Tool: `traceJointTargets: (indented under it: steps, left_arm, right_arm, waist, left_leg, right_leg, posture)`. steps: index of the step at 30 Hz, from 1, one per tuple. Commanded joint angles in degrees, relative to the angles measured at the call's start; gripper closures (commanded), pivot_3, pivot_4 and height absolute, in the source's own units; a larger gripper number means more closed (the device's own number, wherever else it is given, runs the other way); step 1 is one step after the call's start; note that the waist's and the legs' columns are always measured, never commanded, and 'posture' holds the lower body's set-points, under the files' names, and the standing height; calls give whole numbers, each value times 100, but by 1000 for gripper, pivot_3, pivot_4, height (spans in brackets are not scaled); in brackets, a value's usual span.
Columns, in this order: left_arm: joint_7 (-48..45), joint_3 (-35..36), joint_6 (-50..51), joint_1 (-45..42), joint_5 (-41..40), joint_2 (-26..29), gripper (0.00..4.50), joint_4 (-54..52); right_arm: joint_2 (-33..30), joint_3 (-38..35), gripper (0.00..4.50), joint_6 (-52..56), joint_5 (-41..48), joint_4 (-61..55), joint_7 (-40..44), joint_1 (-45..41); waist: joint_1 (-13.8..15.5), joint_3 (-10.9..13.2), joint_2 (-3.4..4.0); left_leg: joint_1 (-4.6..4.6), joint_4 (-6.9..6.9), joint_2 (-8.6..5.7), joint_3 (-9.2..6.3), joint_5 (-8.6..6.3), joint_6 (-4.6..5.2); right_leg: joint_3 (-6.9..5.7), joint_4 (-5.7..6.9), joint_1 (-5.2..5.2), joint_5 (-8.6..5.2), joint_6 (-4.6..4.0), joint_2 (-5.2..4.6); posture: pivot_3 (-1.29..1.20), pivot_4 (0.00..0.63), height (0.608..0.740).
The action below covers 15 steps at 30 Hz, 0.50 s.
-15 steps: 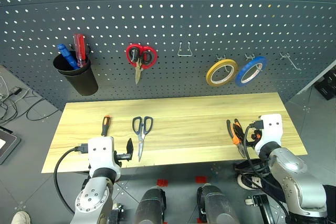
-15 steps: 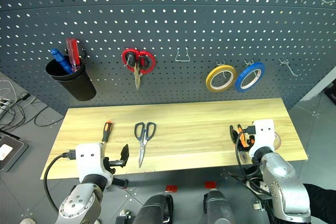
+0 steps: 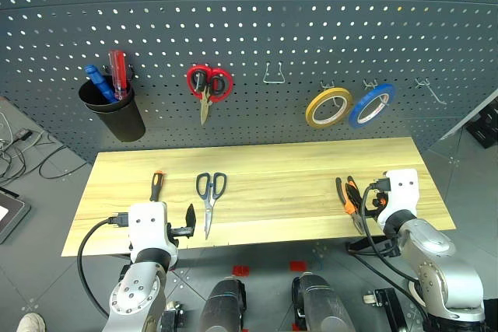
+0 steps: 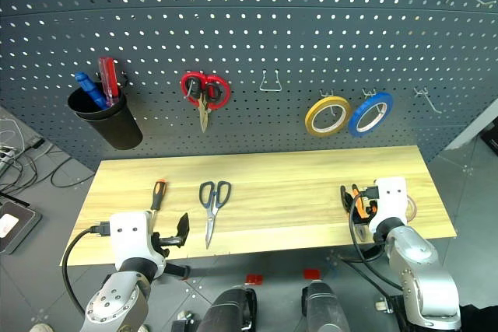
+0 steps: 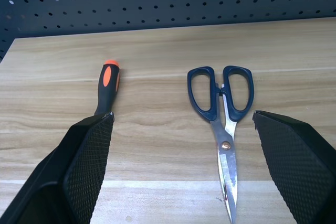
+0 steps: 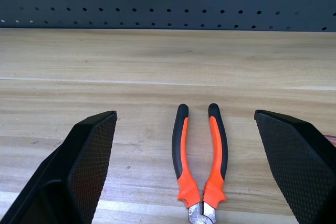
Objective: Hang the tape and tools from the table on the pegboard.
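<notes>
The pliers with orange-and-black handles (image 6: pixel 200 162) lie flat on the long light yellowish wood table (image 3: pixel 272 157), near its front edge toward the right end. Their long axis runs front to back, handles pointing toward the dark grey perforated pegboard (image 3: pixel 257 5) and jaws toward the robot. In the right wrist view they sit between the two spread black fingers of the right gripper (image 6: pixel 202 169), which holds nothing; the right arm is plainly the nearer one.

The scissors with dark grey-blue handles (image 5: pixel 222 119) and the slim screwdriver with an orange-and-black handle (image 5: pixel 107 86) lie toward the left end, both also front to back. The left gripper (image 5: pixel 184 174) is likewise wide open and empty, with the scissors just inside one finger and the screwdriver partly behind the other.

A thin reddish ring, probably the red tape roll (image 4: pixel 410 207), shows beside the right wrist near the table's right end; identification is uncertain.

Judgement: bare wood surrounds each tool, so approach room is adequate. The front edge lies close to the pliers' jaws. An empty metal hook (image 3: pixel 273 75) stands free on the pegboard above.
</notes>
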Motion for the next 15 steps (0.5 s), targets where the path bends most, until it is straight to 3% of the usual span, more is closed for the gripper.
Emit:
traceJointTargets:
  steps: [1, 15]
  left_arm:
    - [32, 41, -117, 27, 23, -15, 23, -209]
    - [1, 38, -127, 38, 4, -7, 23, -196]
  right_arm:
    - [-37, -33, 0, -104, -11, -69, -1, -31]
    - [-55, -20, 0, -108, -19, -85, 29, -4]
  waist:
    - [0, 0, 0]
    - [-1, 0, 0]
  left_leg:
    - [0, 0, 0, 0, 0, 0]
    - [0, 0, 0, 1, 0, 0]
  right_leg:
    - [0, 0, 0, 0, 0, 0]
    - [0, 1, 0, 0, 0, 0]
  posture:
    - [-131, 253, 740]
    - [-136, 247, 740]
